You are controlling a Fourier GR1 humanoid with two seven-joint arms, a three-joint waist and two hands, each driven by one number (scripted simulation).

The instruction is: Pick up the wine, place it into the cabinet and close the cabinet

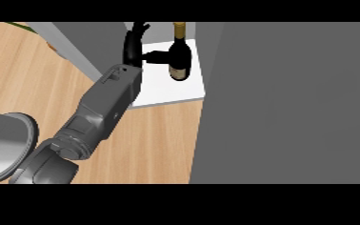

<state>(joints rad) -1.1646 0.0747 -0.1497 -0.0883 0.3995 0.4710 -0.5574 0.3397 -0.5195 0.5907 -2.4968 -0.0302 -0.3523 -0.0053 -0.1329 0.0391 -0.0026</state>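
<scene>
Wooden counter (162, 138) runs under a grey cabinet (281, 100) with a white floor (165, 88) inside, and the wine bottle (178, 59) stands on that white floor, dark with a gold top. One grey arm (105, 105) comes up from the bottom left, and its black left hand (134, 45) is right beside the bottle, with the thumb touching the bottle's side and the fingers pointing up, not wrapped around it. At the left edge sits a round grey plate (14, 140).
</scene>
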